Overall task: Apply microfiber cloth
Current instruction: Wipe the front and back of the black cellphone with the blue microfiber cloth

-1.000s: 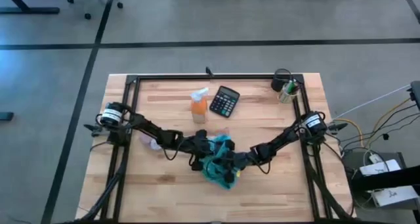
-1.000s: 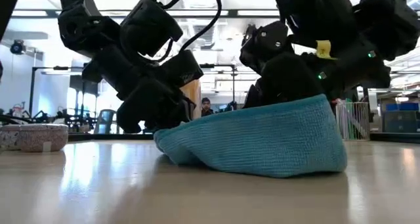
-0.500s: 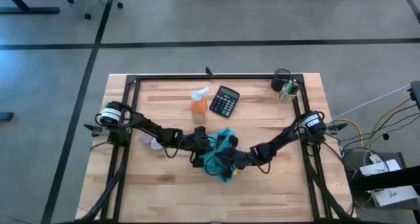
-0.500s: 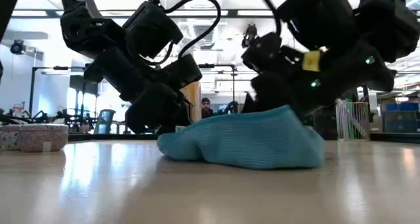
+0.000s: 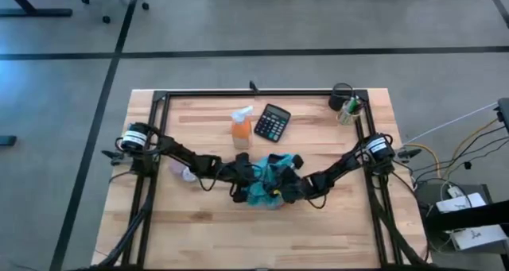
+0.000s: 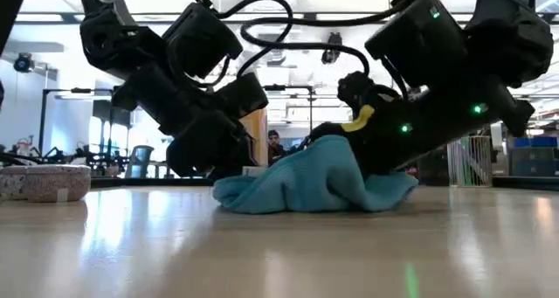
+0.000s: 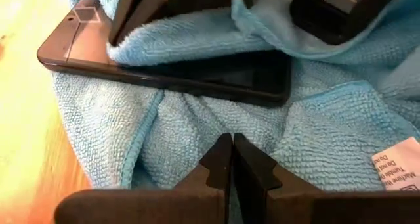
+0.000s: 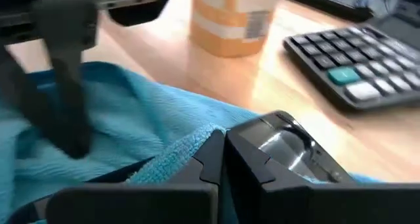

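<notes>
High view: cloth (image 5: 266, 187) bunched at table (image 5: 199, 231) centre, pinched between left gripper (image 5: 245, 178) and right gripper (image 5: 288, 187).

Low view: cloth (image 6: 306, 180) heaped, partly lifted under right gripper (image 6: 367, 145).

Left wrist view: fingers (image 7: 216, 168) closed on cloth fold; dark flat device (image 7: 197, 63) just ahead, half covered.

Right wrist view: fingers (image 8: 216, 152) clamped on cloth edge; calculator (image 8: 354, 66) and bottle (image 8: 233, 17) beyond. Cloth best drawn flat over device, pressure kept light.

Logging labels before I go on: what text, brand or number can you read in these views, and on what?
"Do not..." on the white tag of the blue cloth, cut off at the picture's edge; the lines under it are too small to read.
Calculator keys: markings blurred, unreadable.
Orange spray bottle label: print too blurred to read.
Nothing else is readable.
</notes>
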Action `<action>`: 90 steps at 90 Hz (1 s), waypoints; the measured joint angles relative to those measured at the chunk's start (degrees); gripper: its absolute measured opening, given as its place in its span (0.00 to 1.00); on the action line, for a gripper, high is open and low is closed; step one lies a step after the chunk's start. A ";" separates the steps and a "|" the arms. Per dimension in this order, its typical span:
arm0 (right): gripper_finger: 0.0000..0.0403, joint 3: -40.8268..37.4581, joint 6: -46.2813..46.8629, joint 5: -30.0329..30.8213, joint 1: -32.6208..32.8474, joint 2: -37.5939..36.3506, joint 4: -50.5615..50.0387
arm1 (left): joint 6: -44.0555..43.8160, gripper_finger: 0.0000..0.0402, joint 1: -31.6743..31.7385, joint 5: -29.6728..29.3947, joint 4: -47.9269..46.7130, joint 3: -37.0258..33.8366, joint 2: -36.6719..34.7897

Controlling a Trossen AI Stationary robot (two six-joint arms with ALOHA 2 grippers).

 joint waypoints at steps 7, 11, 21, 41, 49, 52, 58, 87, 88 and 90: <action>0.00 -0.07 4.49 0.53 0.08 -0.04 -1.46 | 0.00 0.00 -0.02 -0.03 0.17 -0.15 0.00; 0.00 -0.10 5.31 0.76 0.41 -0.04 -1.62 | -0.04 0.00 -0.02 -0.03 0.35 -0.23 0.00; 0.00 -0.19 3.42 1.42 2.32 -0.07 -1.43 | -0.15 0.00 -0.04 -0.03 0.38 -0.24 0.00; 0.00 -0.25 -4.97 -2.40 7.80 -0.76 -0.25 | 0.07 0.00 -0.08 -0.01 2.50 -0.59 -0.17; 0.00 -0.36 -6.44 -5.14 9.09 -0.76 2.28 | 0.73 0.00 -0.13 0.13 5.48 -0.59 -0.79; 0.00 -0.42 -7.64 -6.46 9.52 -0.76 3.56 | 1.12 0.00 -0.12 0.80 6.74 -0.59 -0.82; 0.00 -0.65 -9.73 -8.73 10.00 -0.74 6.29 | 2.78 0.00 -0.22 2.97 9.20 -0.69 -0.93; 0.00 -3.29 -15.91 -19.34 9.97 -0.76 14.16 | 9.97 0.00 -0.15 4.86 19.49 -0.79 -0.09; 0.00 -3.38 -15.94 -19.55 9.97 -0.78 14.21 | 9.95 0.00 -0.17 4.86 19.83 -0.79 -0.09; 0.00 -3.55 -15.99 -19.91 9.94 -0.80 14.33 | 9.85 0.00 -0.25 4.84 20.66 -0.79 -0.09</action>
